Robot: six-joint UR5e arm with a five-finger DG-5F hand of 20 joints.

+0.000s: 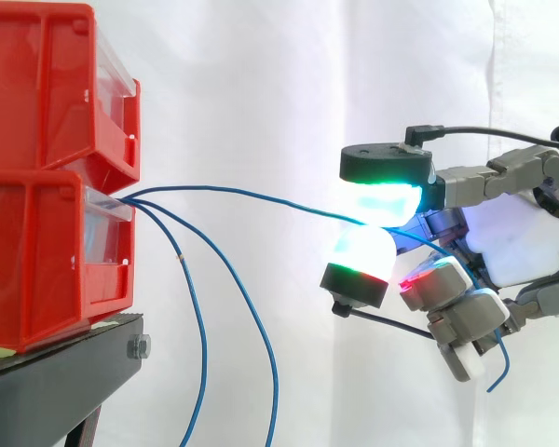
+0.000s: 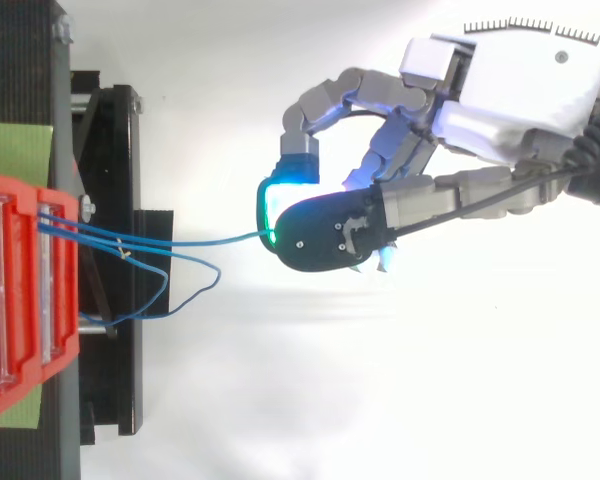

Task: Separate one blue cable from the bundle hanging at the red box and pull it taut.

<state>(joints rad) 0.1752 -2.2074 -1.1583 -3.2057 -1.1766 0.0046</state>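
Note:
Three thin blue cables come out of the lower red bin [image 1: 47,261] at the left. One blue cable [image 1: 261,197] runs almost straight to the right, with a slight arc, into my hand [image 2: 510,100]. It is pinched between two glowing green-white fingertips [image 1: 382,200], so the hand is shut on it. Its loose end [image 1: 499,372] dangles below the hand. The other two cables [image 1: 201,345] hang down in loose curves, well apart from the held one. From above, the held cable [image 2: 210,240] reads as a straight line from bin to fingertips.
A second red bin [image 1: 37,84] is stacked on the lower one, both on the black stand [image 1: 65,372]. A white curtain forms the background. The arm enters from the right edge.

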